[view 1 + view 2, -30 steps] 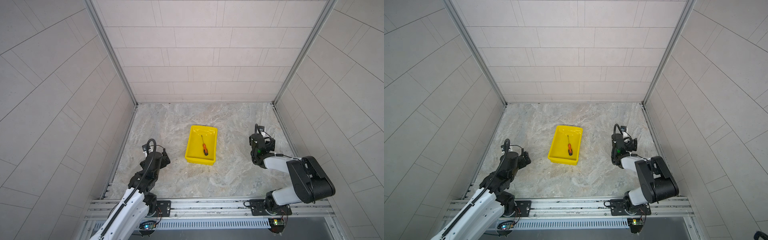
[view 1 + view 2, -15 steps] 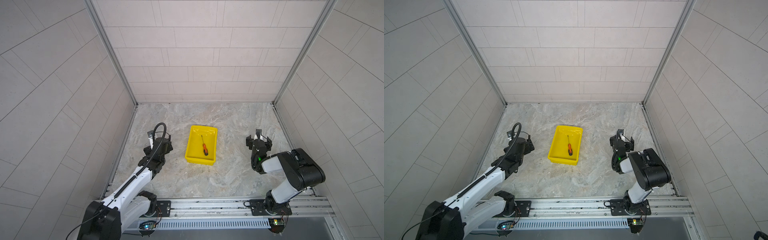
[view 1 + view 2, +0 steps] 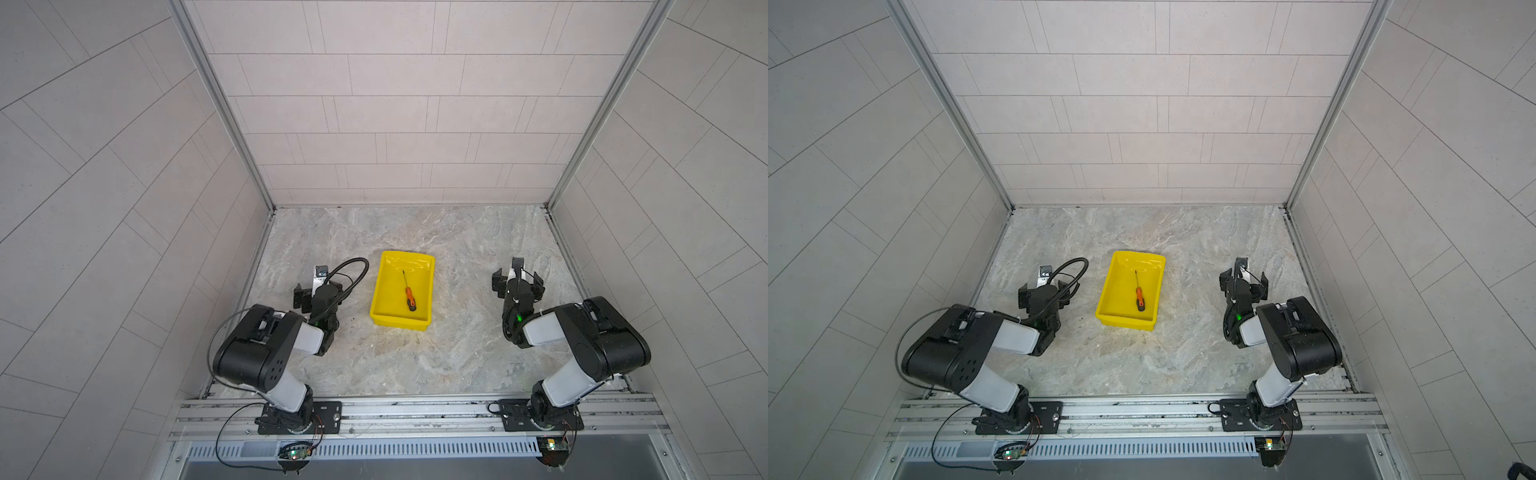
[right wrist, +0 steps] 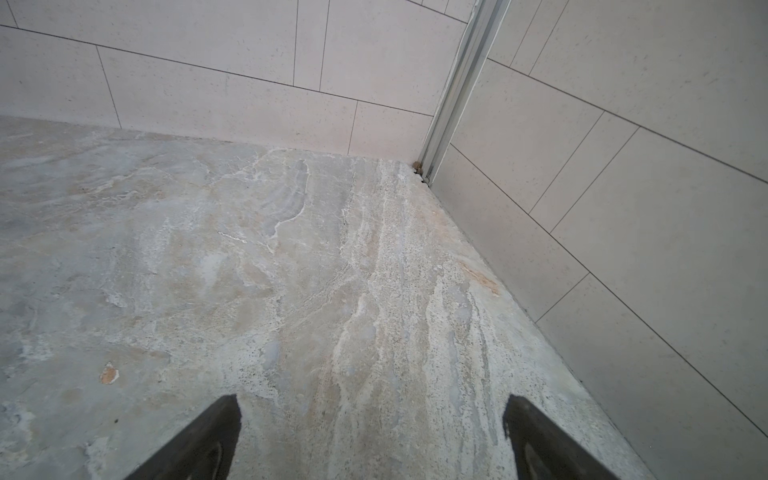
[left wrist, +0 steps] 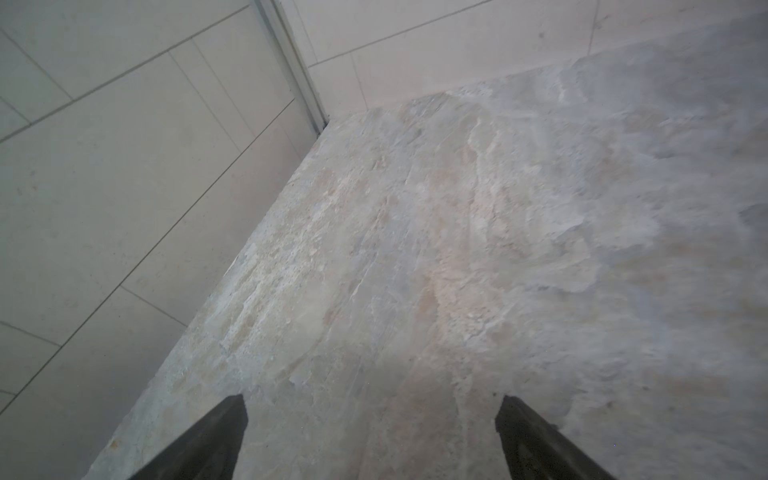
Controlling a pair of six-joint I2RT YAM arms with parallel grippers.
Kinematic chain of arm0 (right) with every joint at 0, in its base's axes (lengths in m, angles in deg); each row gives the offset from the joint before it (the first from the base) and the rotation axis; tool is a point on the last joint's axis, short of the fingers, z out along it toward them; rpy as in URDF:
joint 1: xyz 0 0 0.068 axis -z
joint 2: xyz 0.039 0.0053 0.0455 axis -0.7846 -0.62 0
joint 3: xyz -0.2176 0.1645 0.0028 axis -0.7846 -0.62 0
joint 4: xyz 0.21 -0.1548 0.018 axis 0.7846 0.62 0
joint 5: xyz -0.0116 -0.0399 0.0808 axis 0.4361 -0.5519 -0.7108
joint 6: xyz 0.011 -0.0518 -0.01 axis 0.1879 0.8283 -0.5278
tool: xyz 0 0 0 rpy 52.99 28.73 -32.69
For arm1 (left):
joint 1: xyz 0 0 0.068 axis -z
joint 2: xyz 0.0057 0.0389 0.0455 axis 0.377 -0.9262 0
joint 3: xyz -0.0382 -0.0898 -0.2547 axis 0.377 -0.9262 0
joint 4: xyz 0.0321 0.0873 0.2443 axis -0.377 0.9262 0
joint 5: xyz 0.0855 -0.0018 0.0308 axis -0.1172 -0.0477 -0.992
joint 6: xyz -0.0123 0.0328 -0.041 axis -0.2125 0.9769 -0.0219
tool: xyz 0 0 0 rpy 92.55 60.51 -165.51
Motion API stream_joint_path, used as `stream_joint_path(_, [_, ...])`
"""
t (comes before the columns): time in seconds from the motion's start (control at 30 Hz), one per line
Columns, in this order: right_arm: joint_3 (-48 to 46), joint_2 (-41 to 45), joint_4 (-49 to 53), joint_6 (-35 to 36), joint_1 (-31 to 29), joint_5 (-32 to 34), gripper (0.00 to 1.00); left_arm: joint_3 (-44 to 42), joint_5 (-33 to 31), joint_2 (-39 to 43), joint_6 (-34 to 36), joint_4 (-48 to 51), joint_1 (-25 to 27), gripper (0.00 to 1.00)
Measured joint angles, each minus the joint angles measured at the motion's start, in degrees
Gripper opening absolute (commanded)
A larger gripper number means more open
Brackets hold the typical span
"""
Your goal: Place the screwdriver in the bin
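The left gripper has its jaws spread wide. Only bare tabletop shows between the two dark tips, and it holds nothing. Whether the tips touch the surface cannot be told. In both top views it sits to the left of the bin, apart from it, pointing toward the back wall.

The right gripper also has its jaws spread wide, with nothing but tabletop between them and nothing held. In both top views it sits well to the right of the bin, clear of it.

The screwdriver lies flat on the floor of the bin. Its orange-and-black handle is toward the near end and its thin shaft points toward the far end, slightly slanted. Neither gripper touches it. The bin stands on the tabletop between the two arms.
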Motion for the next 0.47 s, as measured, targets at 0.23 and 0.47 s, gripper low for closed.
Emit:
stream_joint_path(0.23, [0.00,0.00,0.00,0.02,0.00,-0.09,0.99,5.38,4.98,-0.09,-2.89,0.68,-5.60,1.00])
stream_joint_path(0.47, [0.07,0.00,0.13,0.00,0.04,-0.52,0.99,7.28,7.63,0.04,-3.08,1.77,-5.57,1.00])
